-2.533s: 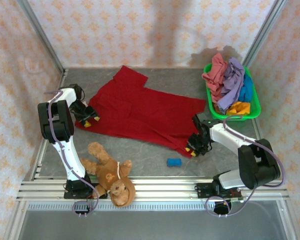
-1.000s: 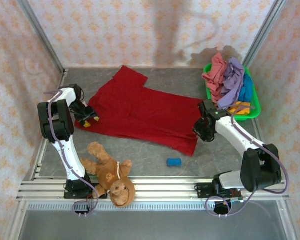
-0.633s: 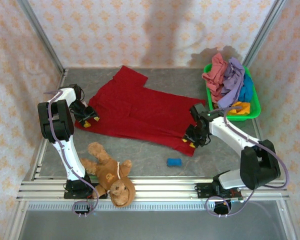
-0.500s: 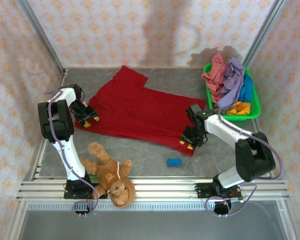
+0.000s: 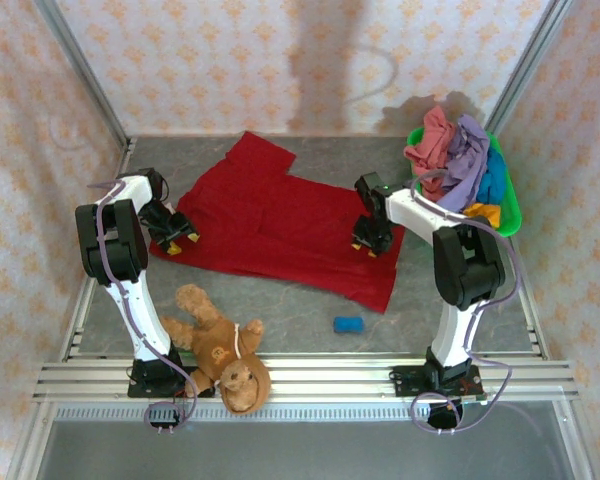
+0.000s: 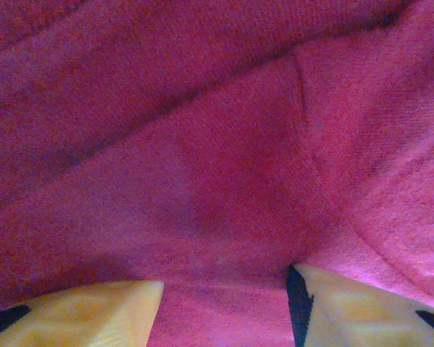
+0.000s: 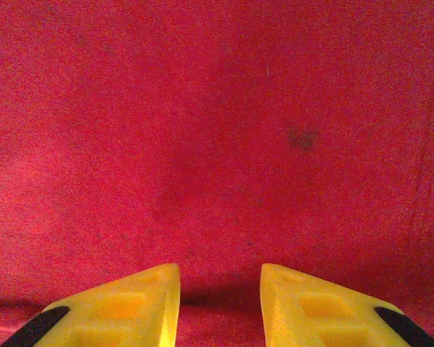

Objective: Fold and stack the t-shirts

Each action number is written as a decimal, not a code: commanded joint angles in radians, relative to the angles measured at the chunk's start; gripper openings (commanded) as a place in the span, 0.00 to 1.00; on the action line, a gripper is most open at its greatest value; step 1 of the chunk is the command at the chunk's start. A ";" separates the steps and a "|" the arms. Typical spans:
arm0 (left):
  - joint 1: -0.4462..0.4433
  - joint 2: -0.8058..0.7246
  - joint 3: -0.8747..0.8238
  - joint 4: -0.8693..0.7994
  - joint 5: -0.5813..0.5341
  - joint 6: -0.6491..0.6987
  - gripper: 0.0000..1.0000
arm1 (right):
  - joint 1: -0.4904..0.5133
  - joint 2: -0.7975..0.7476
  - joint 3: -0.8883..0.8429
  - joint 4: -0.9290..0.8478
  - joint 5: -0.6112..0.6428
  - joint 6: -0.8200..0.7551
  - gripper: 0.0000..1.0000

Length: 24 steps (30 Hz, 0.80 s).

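The dark red t-shirt (image 5: 280,225) lies spread flat across the middle of the table. My left gripper (image 5: 183,240) rests low on the shirt's left edge. In the left wrist view its yellow fingers (image 6: 87,314) stand apart, and the gripper (image 6: 224,311) has wrinkled red cloth (image 6: 217,181) between them. My right gripper (image 5: 368,246) sits on the shirt's right part, near the basket. Seen from the right wrist, that gripper (image 7: 220,303) is open over smooth red cloth (image 7: 217,130). Salmon pink (image 5: 430,145), lavender (image 5: 465,160), teal (image 5: 493,180) and orange-yellow (image 5: 477,215) tees are piled in the basket.
The bright green basket (image 5: 511,205) stands at the back right against the wall. A brown teddy bear (image 5: 225,350) lies at the front left by the left arm's base. A small blue object (image 5: 348,324) sits in front of the shirt's near right corner.
My right gripper moved from the shirt's near right corner, rose toward the basket, came back down, then slid up onto the shirt's right part. The shirt and the left arm stayed put.
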 commanded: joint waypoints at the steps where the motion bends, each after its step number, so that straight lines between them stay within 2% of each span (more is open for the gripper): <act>1: 0.019 0.058 -0.019 -0.018 -0.074 0.025 0.55 | 0.000 -0.023 0.039 -0.079 0.084 -0.054 0.35; 6: 0.019 0.058 -0.016 -0.020 -0.072 0.030 0.55 | 0.045 -0.102 -0.015 -0.139 -0.015 -0.088 0.35; 9: 0.019 0.059 -0.020 -0.018 -0.072 0.029 0.55 | 0.066 -0.154 -0.131 -0.101 -0.134 -0.054 0.35; 14: 0.019 0.058 -0.031 -0.015 -0.077 0.029 0.55 | 0.084 -0.202 -0.305 -0.023 -0.209 -0.006 0.35; 20: 0.019 0.058 -0.046 -0.014 -0.093 0.033 0.55 | 0.084 -0.155 -0.387 -0.015 -0.232 -0.007 0.35; 24: 0.019 0.053 -0.044 -0.013 -0.098 0.032 0.56 | 0.084 -0.149 -0.409 -0.095 -0.157 -0.038 0.35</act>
